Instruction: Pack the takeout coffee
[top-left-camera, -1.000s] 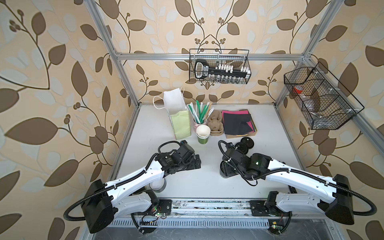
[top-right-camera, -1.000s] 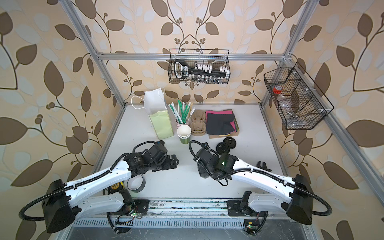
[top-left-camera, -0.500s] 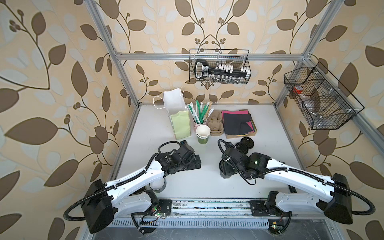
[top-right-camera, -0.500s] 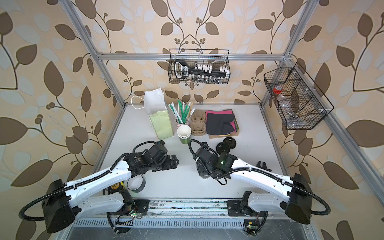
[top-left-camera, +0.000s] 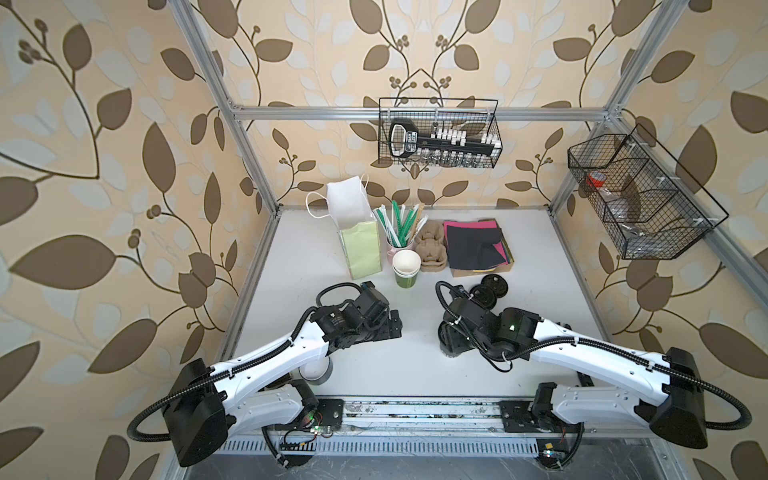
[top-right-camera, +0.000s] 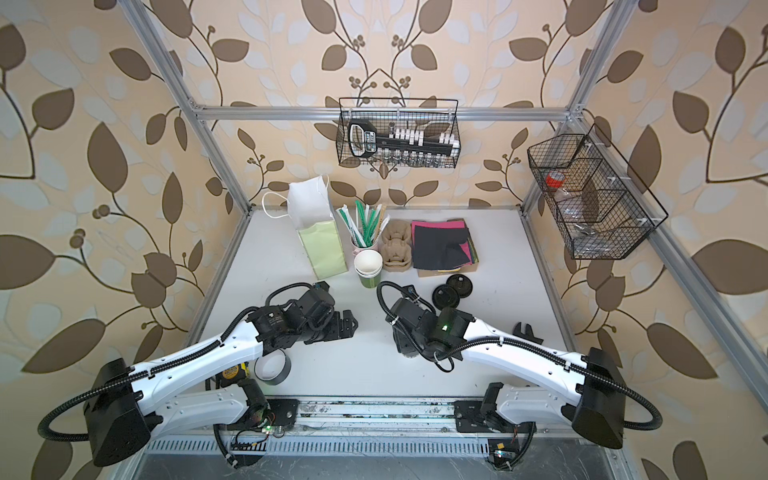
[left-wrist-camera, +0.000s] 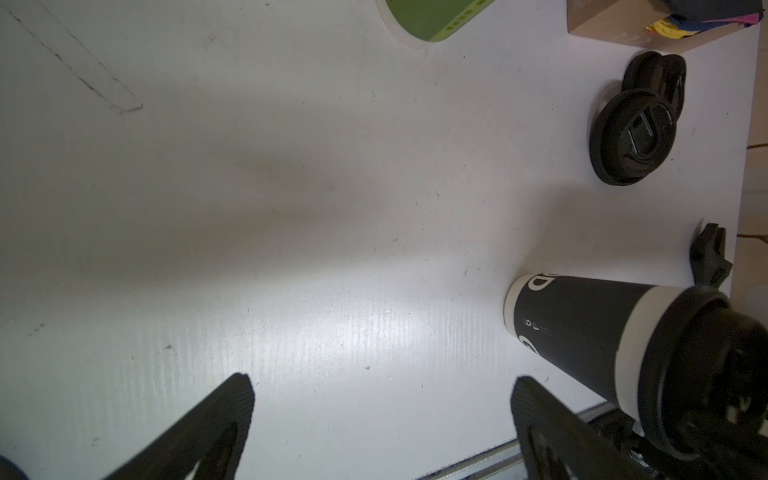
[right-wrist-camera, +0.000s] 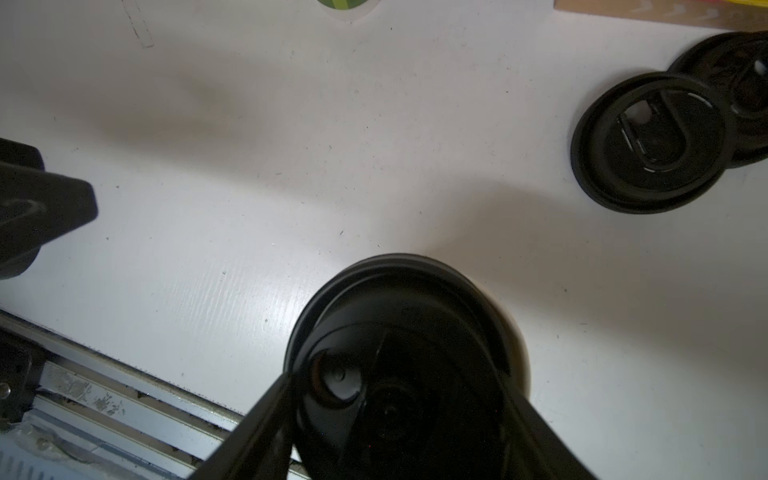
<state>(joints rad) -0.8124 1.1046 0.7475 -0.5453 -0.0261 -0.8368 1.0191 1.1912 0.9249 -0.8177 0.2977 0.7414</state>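
Takeout coffee (left-wrist-camera: 582, 332) stands at the near edge of the counter (left-wrist-camera: 291, 208), its lid (right-wrist-camera: 395, 299) clasped by the right end effector (right-wrist-camera: 399, 374). Left end effector (left-wrist-camera: 380, 380) gapes wide beside it, empty.

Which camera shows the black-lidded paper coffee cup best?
The left wrist view: the black-lidded paper coffee cup shows side-on, body and lid. The right wrist view sees only its lid from above; in both top views the right arm mostly hides it.

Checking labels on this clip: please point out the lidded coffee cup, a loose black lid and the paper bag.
lidded coffee cup (left-wrist-camera: 582, 332), left wrist view, on its black side wall.
loose black lid (right-wrist-camera: 650, 143), right wrist view, on its centre.
paper bag (top-left-camera: 361, 251), in a top view, on its green front panel.
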